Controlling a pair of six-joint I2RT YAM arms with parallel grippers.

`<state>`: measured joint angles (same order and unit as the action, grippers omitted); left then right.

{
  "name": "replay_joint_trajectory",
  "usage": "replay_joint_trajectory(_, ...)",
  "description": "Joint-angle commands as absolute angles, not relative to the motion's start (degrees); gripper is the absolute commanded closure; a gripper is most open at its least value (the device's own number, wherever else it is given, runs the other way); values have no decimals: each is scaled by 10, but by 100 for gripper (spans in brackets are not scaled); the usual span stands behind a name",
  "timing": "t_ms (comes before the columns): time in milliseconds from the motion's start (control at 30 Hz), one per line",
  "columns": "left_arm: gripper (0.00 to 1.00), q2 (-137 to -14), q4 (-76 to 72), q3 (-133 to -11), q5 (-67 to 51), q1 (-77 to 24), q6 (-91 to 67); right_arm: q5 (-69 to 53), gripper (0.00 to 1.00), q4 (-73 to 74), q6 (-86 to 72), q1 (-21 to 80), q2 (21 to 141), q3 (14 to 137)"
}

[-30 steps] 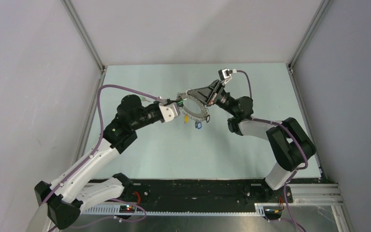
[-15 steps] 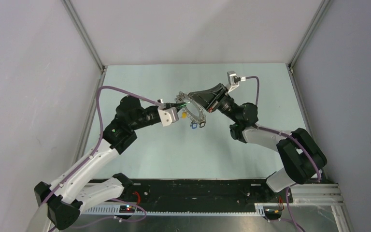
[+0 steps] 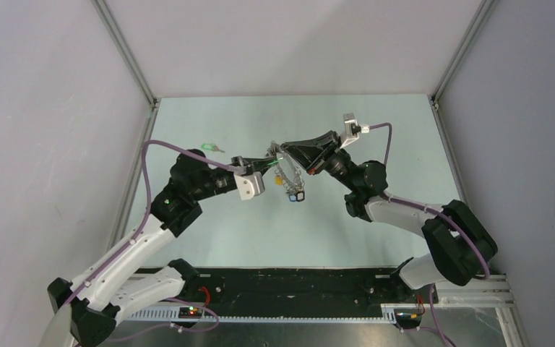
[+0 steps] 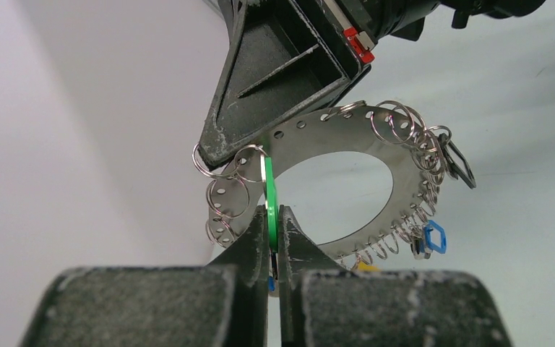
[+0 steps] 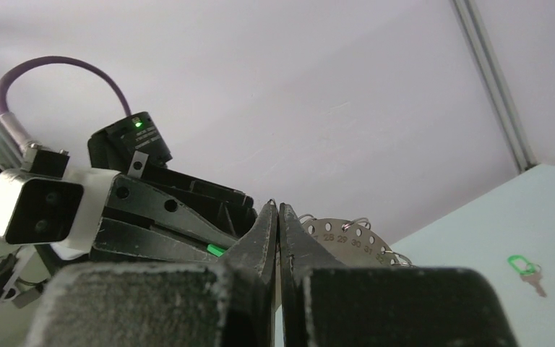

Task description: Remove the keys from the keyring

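Note:
The keyring (image 3: 290, 176) is a flat silver ring fringed with small split rings, held up in the air, tilted on edge. My right gripper (image 3: 282, 150) is shut on its upper rim; the right wrist view shows the gripper (image 5: 277, 210) pinching the numbered band (image 5: 347, 238). My left gripper (image 3: 265, 164) is shut on a green key head (image 4: 270, 206) that hangs from the ring's left side (image 4: 318, 131). Blue (image 4: 434, 237), yellow (image 4: 365, 266) and black (image 4: 459, 163) keys dangle from the ring's lower and right edge.
A loose green key (image 3: 210, 149) lies on the pale green table (image 3: 376, 123) at the back left; it also shows in the right wrist view (image 5: 527, 267). White walls close in the table on three sides.
The right gripper has tilted the keyring further up onto its edge. The left arm has shifted slightly, uncovering the loose green key on the table.

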<state>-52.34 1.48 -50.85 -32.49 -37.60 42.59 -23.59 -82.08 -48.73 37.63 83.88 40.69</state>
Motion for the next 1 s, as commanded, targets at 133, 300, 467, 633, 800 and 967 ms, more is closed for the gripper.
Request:
replay_joint_trajectory(133,100,-485,12,-504,-371,-397,444,-106,100,-672,-341,396,769,406)
replay_joint_trajectory(300,100,-481,13,-504,-364,-396,444,-89,100,-606,-291,405,741,406)
replay_joint_trajectory(467,100,-478,12,-506,-346,-395,440,-85,100,-532,-258,407,719,407)
replay_joint_trajectory(633,100,-478,9,-507,-332,-389,436,-80,100,-460,-229,407,695,407)
replay_joint_trajectory(800,100,-483,5,-512,-328,-382,423,-93,100,-410,-213,406,681,410)
replay_joint_trajectory(967,100,-482,4,-513,-322,-376,419,-110,100,-365,-201,407,673,412)
